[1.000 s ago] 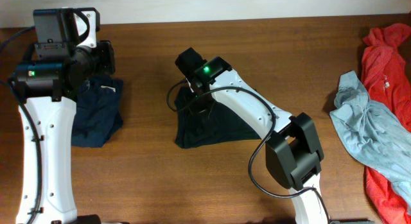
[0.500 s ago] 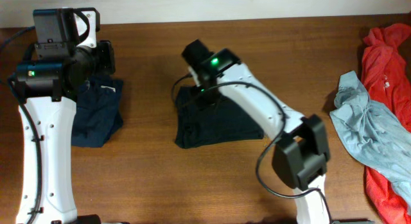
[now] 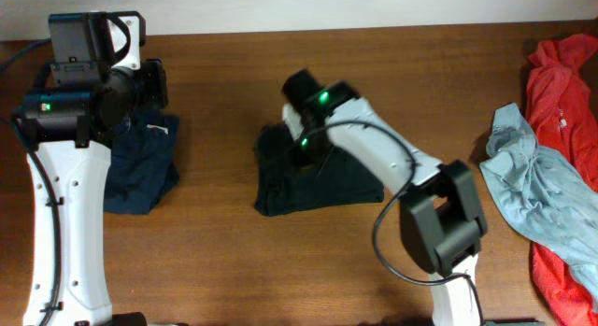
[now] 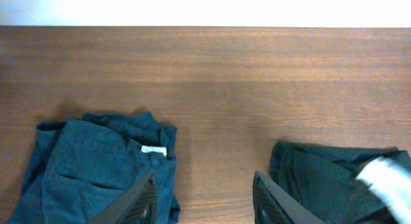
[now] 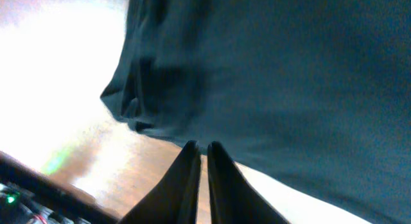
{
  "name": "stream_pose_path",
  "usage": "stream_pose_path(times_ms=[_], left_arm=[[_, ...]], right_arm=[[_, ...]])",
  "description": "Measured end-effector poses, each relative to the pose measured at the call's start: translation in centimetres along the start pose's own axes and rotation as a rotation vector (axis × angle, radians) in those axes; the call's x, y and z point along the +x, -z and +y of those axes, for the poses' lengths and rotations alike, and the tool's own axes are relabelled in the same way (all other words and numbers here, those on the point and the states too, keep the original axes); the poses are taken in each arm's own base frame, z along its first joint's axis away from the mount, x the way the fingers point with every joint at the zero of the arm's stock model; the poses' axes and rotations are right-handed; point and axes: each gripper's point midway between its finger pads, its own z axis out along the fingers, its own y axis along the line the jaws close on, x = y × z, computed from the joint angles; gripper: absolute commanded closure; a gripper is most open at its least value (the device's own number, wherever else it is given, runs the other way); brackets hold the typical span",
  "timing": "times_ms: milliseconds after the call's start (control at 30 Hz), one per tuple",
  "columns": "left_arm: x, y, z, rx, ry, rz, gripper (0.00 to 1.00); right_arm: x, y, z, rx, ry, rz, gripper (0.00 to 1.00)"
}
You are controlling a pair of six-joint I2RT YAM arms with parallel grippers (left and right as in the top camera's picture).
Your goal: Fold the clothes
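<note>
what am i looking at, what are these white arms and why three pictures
Two white-and-black robot arms stand at a wooden table. The wide picture looks down from above; the other two come from a camera on each wrist. On the table lie a folded dark navy garment with a white label, a black-navy garment in the middle, and a red-orange garment and a pale grey-blue garment at the right. The left gripper is open and empty. The right gripper is shut at the black-navy garment's edge; whether it pinches cloth is unclear.
</note>
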Motion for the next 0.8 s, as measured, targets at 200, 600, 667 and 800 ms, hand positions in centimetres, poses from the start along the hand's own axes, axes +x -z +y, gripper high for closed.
stream_pose_path(times_ms=[200, 600, 667, 800], left_arm=[[0.1, 0.0, 0.0, 0.0, 0.0, 0.005, 0.52], [1.1, 0.0, -0.2, 0.014, 0.003, 0.046, 0.52], [1.4, 0.0, -0.5, 0.029, 0.004, 0.058, 0.52], [1.6, 0.1, -0.8, 0.048, 0.005, 0.065, 0.52]], right_arm=[[3.9, -5.7, 3.7, -0.086, 0.094, 0.104, 0.9], [5.5, -4.2, 7.7, -0.141, 0.403, 0.114, 0.96], [3.4, -2.0, 6.2, -0.096, 0.349, 0.042, 0.96], [-0.3, 2.8, 2.1, -0.058, 0.168, -0.096, 0.96]])
